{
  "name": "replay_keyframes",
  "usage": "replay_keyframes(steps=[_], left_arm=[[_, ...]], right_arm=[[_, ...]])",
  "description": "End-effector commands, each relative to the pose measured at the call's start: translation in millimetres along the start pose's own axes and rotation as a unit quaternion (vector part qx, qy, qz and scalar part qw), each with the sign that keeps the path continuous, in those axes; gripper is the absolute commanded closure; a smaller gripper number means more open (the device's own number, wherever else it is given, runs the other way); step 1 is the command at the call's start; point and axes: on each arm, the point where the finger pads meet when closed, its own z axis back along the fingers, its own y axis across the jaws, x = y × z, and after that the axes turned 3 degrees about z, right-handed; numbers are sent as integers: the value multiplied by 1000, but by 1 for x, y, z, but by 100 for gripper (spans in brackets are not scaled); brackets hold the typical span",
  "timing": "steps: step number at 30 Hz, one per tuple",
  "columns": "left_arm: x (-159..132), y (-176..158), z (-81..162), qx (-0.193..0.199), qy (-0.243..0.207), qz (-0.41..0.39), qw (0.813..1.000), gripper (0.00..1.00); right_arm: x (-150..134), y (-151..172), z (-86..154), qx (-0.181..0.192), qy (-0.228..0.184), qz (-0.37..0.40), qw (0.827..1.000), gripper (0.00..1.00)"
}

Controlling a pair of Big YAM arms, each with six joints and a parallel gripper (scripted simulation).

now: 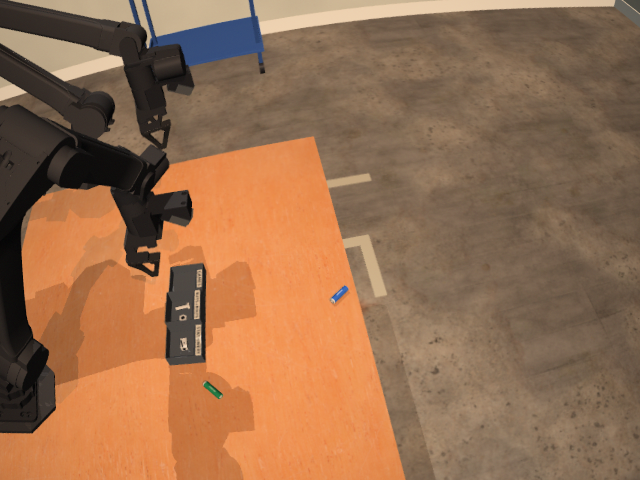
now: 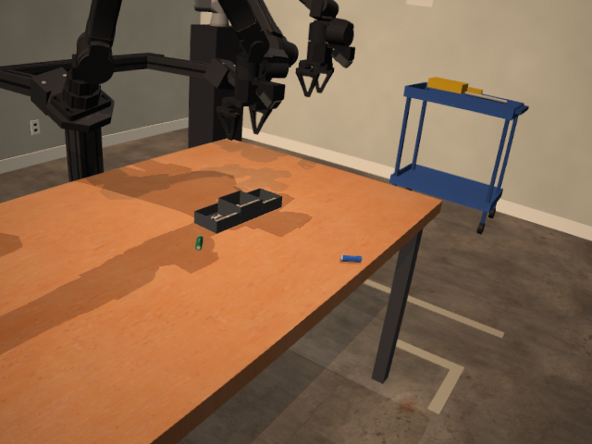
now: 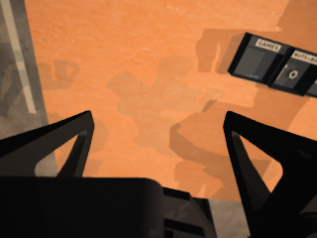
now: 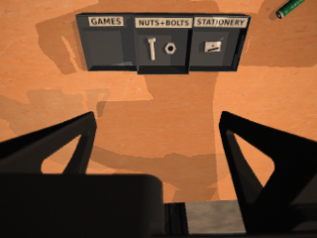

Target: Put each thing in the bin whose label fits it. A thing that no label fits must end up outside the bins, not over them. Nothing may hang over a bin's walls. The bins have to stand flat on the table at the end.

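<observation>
A black row of three bins (image 1: 186,313) stands on the orange table, labelled GAMES, NUTS+BOLTS and STATIONERY in the right wrist view (image 4: 162,42). The middle bin holds a bolt (image 4: 152,49) and a nut (image 4: 169,48). The STATIONERY bin holds a small pale item (image 4: 213,47). The GAMES bin looks empty. A green battery (image 1: 212,389) lies on the table just past the STATIONERY end. A blue battery (image 1: 339,295) lies near the table's edge. My right gripper (image 1: 144,263) hangs open and empty beside the GAMES end. My left gripper (image 1: 155,129) is open and empty, high over the table's far edge.
A blue cart (image 2: 454,143) stands on the floor beyond the table. The arms' black bases and frame (image 2: 76,104) stand at the back. The table edge runs close to the blue battery (image 2: 351,258).
</observation>
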Motion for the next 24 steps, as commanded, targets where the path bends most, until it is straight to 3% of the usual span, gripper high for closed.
replay_keyframes(steps=[1,24], left_arm=[[-6,2,-3,2,7,-1,1000,0],[-6,2,-3,2,7,-1,1000,0]], right_arm=[[12,16,5,6,-5,-11,1000,0],[9,11,6,10,-7,-8,1000,0]])
